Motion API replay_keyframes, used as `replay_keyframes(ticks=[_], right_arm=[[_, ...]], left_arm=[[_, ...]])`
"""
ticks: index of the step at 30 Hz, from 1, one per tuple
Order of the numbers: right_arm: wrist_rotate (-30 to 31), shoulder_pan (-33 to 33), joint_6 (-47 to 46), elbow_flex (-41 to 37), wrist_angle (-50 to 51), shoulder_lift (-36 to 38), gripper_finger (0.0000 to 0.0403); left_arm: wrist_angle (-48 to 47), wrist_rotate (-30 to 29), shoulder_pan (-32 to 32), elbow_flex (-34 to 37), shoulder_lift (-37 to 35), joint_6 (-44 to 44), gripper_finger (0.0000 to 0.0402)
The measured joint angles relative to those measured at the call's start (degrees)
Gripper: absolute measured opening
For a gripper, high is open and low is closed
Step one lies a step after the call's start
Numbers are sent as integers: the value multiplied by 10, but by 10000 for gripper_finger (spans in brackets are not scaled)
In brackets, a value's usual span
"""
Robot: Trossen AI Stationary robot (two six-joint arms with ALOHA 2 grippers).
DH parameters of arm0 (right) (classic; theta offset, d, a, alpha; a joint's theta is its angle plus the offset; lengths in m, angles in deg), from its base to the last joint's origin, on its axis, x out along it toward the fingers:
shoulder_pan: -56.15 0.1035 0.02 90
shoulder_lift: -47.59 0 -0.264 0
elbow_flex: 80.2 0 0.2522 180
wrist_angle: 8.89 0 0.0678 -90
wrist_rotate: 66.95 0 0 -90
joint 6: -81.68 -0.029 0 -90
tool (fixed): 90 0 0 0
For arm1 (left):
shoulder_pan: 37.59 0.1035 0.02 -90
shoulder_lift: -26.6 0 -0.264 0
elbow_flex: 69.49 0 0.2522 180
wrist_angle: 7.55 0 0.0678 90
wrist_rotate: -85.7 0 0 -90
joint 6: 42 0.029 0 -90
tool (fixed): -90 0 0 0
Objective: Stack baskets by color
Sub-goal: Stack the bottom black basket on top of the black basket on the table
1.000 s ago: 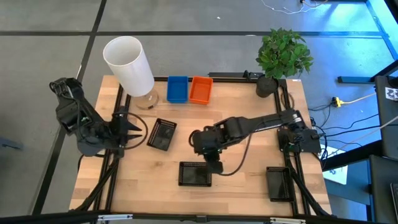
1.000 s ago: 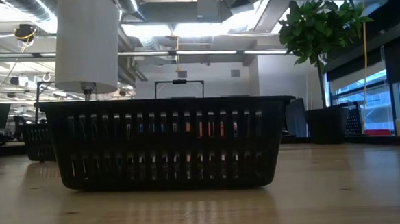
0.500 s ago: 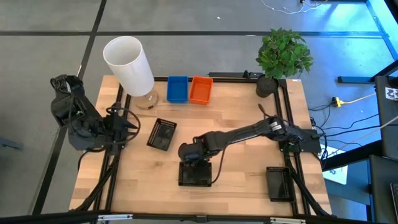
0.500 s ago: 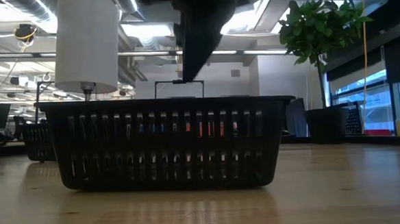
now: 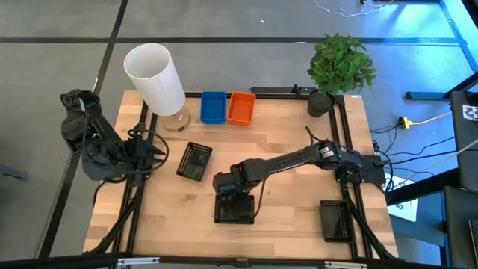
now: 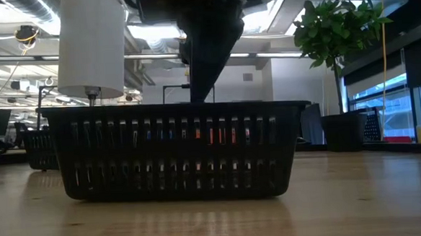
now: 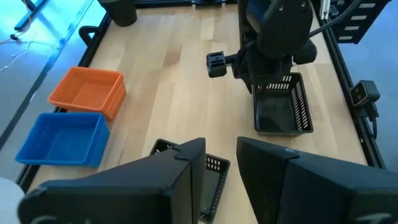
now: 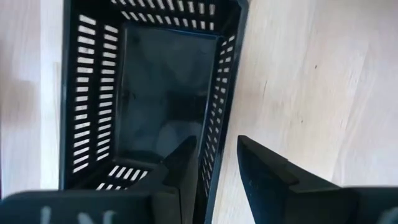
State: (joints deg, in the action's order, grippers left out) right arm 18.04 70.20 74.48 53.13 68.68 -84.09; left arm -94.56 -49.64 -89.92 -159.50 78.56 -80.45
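Observation:
A black basket (image 5: 234,210) stands on its base near the table's front edge, broadside in the low view (image 6: 176,152). My right gripper (image 5: 230,194) is open and points down at its far long wall (image 8: 219,118), one finger inside and one outside. A second black basket (image 5: 193,161) lies left of centre, and a third (image 5: 334,220) at the front right. A blue basket (image 5: 213,107) and an orange basket (image 5: 240,107) sit side by side at the far edge. My left gripper (image 7: 221,144) hangs open above the table's left side.
A tall white cylinder (image 5: 154,77) stands at the far left corner and a potted plant (image 5: 340,66) at the far right corner. Bare wood (image 5: 291,142) lies between the far baskets and the front ones.
My right gripper has come down and toward the table's left and near edge. It has ended over the front black basket's far wall, its tips at rim height. The baskets have kept still.

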Motion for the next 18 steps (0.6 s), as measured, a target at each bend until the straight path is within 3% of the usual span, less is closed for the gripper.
replay_keyframes(ticks=[18], right_arm=[[6, -2, 17, 0, -37, -50, 113]], left_arm=[[-6, 0, 0, 0, 0, 0, 84]])
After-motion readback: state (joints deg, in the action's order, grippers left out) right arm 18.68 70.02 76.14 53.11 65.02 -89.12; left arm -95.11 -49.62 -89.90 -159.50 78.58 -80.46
